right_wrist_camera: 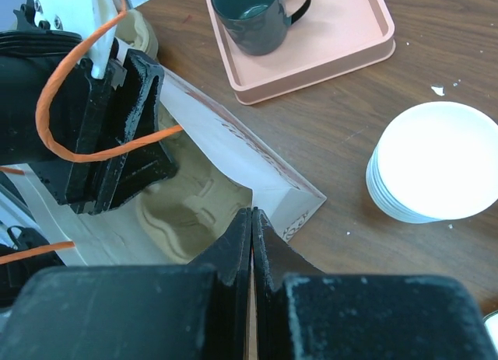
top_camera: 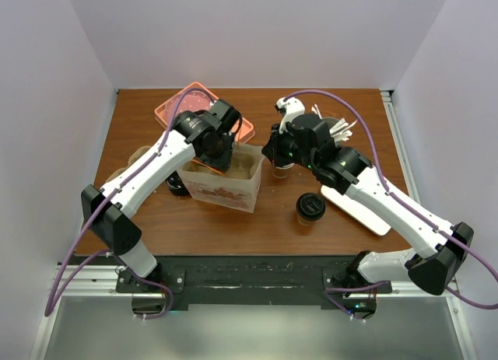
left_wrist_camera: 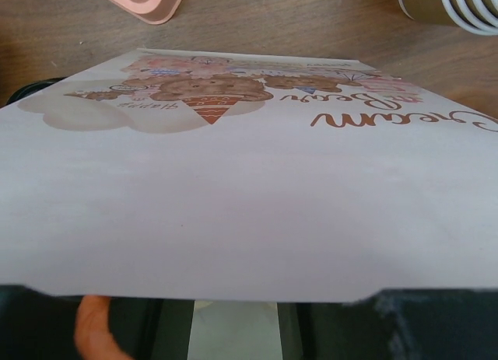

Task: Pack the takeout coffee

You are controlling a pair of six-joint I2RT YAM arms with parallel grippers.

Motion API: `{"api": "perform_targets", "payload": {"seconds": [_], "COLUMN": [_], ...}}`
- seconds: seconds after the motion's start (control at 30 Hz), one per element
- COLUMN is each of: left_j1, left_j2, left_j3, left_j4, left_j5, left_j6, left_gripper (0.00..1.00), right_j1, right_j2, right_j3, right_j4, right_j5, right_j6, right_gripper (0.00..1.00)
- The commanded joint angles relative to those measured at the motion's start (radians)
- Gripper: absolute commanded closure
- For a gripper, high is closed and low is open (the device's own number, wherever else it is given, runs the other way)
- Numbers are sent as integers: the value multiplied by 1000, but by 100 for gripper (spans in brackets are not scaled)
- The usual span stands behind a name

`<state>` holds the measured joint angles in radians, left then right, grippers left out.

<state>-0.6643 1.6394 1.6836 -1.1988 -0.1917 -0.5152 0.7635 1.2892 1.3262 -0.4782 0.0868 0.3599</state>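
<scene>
A kraft coffee cup with a black lid (top_camera: 310,208) stands on the table right of the printed white paper bag (top_camera: 226,185). Another black lid (top_camera: 177,186) shows at the bag's left side. My left gripper (top_camera: 214,152) is down inside the bag, closed around a thing there, and the bag's far wall fills the left wrist view (left_wrist_camera: 249,204). My right gripper (top_camera: 274,152) is at the bag's right end, with its jaws shut (right_wrist_camera: 250,214) on the bag's rim. The bag (right_wrist_camera: 257,154) stands open, and a brown pulp cup carrier (right_wrist_camera: 187,208) lies inside it.
A pink tray (top_camera: 175,110) at the back holds a dark green mug (right_wrist_camera: 253,14). A white stack (right_wrist_camera: 436,162) sits to the right of the bag. A white tray (top_camera: 359,208) lies at the right. Brown pulp carriers (top_camera: 128,169) are at the left.
</scene>
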Motion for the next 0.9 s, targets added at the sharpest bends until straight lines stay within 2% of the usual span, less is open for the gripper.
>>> {"api": "perform_targets", "payload": {"seconds": [0.0,0.47,0.87], "left_j1": [-4,-4,-3], "left_j2": [-4,-24,-75], "left_j3": [-12,64,137], "left_j4": [30,-79,-116], "left_j5": [-38,84,258], "left_j6": [-25,-19,-40], "left_gripper": [72,39,27], "right_j1": [-1,-3,-4], "right_j2": [1,19,22], "right_j3": [4,1,11], "right_j4": [33,29,-69], "right_j5": [5,30,65], "right_j6": [51,62,-36], "right_gripper": [100,100,100]}}
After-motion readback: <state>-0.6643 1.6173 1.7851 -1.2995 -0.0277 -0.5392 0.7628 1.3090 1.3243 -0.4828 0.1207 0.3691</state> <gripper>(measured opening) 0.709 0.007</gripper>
